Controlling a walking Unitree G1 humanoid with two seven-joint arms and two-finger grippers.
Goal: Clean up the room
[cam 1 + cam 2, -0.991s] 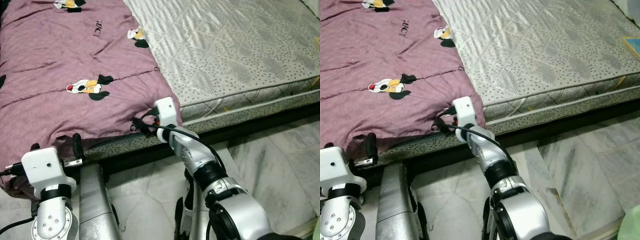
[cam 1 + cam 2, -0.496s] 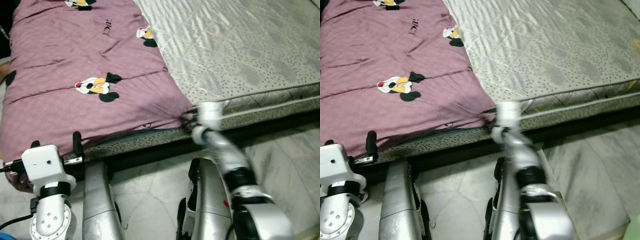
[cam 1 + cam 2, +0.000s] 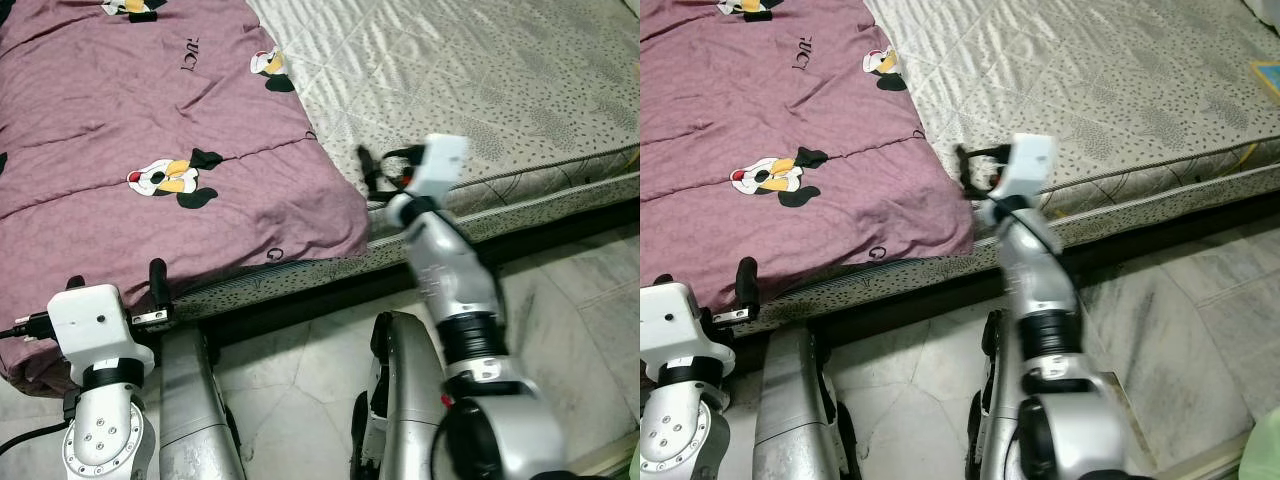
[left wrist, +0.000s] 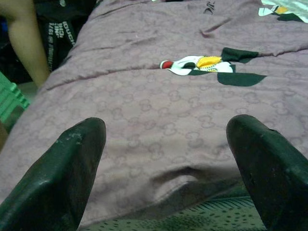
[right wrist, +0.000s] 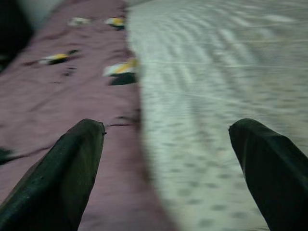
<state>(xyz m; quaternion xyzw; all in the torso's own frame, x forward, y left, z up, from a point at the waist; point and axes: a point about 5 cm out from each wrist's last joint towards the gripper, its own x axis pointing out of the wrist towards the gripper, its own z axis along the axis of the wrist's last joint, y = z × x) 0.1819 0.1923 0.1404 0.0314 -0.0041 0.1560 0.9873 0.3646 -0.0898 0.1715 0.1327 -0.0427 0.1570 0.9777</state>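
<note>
Blanket (image 3: 150, 160), purple with cartoon prints, covers the left part of the mattress (image 3: 480, 90); its right edge runs far to near beside bare pale quilting, and its near edge hangs slightly over the mattress's near side. The near right corner lies flat on the mattress, touched by neither gripper.

Right gripper (image 3: 368, 172) is raised over the mattress just right of that corner, its white wrist block behind it. In the right wrist view the fingers (image 5: 72, 168) stand wide apart with nothing between them, the blanket on one side and bare mattress on the other; that view is blurred.

Left gripper (image 3: 158, 290) sits low at the near left, at the blanket's near edge. In the left wrist view its fingers (image 4: 72, 168) are spread wide, empty, pointing along the blanket, where a cartoon print (image 4: 202, 65) lies ahead. A person's arm reaches down at the far left beside the bed, with something green (image 4: 9, 101) near it.

Pale marble floor (image 3: 580, 320) lies near the bed.
</note>
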